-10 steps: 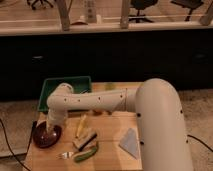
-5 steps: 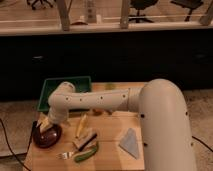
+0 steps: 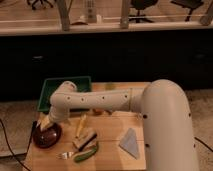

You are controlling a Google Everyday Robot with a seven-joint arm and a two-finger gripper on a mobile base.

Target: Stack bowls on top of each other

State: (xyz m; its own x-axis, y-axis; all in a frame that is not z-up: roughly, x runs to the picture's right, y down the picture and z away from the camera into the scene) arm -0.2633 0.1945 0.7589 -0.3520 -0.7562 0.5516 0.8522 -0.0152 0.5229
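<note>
A dark panel runs the full width behind the desk, from 9 to 3 o'clock. Above it lies a pale ledge, with light slanted posts rising from it toward 12 o'clock. Beyond them, office chairs stand on a lighter floor at 11 and 1 o'clock. Speckled grey carpet shows at 3 and 9 o'clock beside the wooden desk, and a thin black cable crosses it at 8 o'clock. The light is dim and warm. The gripper sits at 8 o'clock, over the desk's left end.

Office, wheeled chairs beyond, claw above bowl
</note>
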